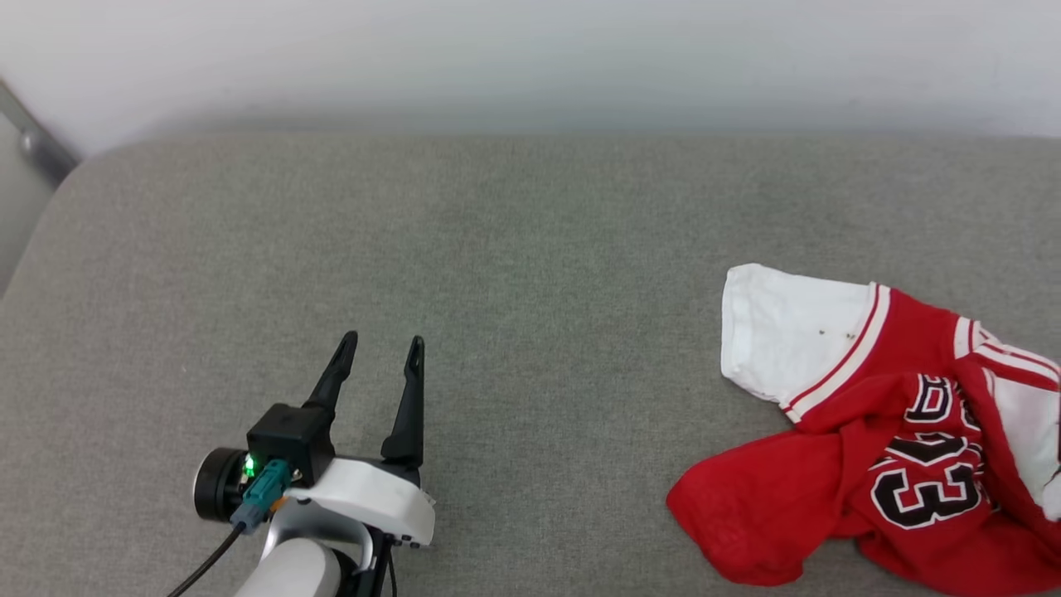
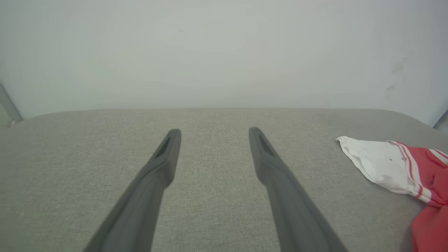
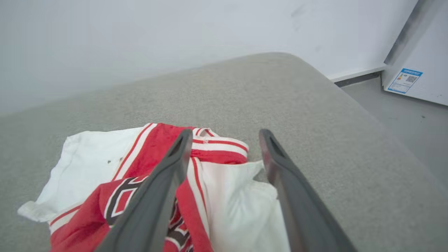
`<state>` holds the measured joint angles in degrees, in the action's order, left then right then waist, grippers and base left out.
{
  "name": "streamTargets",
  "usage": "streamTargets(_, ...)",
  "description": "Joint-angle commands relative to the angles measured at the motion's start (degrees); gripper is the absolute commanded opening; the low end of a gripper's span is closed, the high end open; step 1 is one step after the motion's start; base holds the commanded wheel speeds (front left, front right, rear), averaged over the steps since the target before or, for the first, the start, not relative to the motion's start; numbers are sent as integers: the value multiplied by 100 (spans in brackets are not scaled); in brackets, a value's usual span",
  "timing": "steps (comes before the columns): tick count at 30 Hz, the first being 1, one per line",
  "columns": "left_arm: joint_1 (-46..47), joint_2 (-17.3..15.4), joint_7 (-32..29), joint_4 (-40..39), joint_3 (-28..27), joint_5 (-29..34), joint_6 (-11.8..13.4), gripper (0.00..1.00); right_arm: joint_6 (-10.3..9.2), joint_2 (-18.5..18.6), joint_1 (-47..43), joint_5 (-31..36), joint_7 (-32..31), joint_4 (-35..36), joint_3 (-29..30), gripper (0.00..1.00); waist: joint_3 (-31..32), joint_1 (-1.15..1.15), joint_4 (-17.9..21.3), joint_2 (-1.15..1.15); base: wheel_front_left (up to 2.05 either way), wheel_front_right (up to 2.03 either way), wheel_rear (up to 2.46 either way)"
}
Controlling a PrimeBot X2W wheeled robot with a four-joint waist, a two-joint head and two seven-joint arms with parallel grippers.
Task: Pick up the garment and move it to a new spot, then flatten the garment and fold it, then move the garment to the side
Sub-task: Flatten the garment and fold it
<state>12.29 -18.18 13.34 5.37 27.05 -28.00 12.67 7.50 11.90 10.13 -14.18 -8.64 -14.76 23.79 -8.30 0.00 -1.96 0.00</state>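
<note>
The garment [image 1: 895, 431] is a red jersey with white sleeves and black numbers, lying crumpled on the grey cushion at the right edge of the head view. In the left wrist view its white sleeve [image 2: 378, 164] shows at the far right. My left gripper [image 1: 380, 348] hovers open over bare cushion at the lower left, far from the garment; its fingers [image 2: 164, 154] stand wide apart. My right gripper [image 3: 225, 134] is open just above the garment [image 3: 140, 164], with nothing between its fingers.
The grey cushion [image 1: 497, 274] runs back to a pale wall. Its right end drops off to a grey floor [image 3: 413, 119], where a white panel with a blue label [image 3: 406, 80] stands. A metal bar [image 1: 33, 137] shows at the far left.
</note>
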Motion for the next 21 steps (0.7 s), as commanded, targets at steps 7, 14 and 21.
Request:
streamTargets(7,-295,-36,-39,-12,21,-96,92,100,-2,-436,-693,242,383,1004,-396,100,529,0,111,0,0,0,0)
streamTargets(14,-443,-45,-85,-36,42,-132,161,100,-2,-718,-1322,366,266,1847,-792,100,779,0,90,0,0,0,0)
streamTargets(21,-466,-53,-76,-39,38,-150,190,100,-2,-681,-1575,169,-422,1942,-1240,100,808,0,23,0,0,0,0)
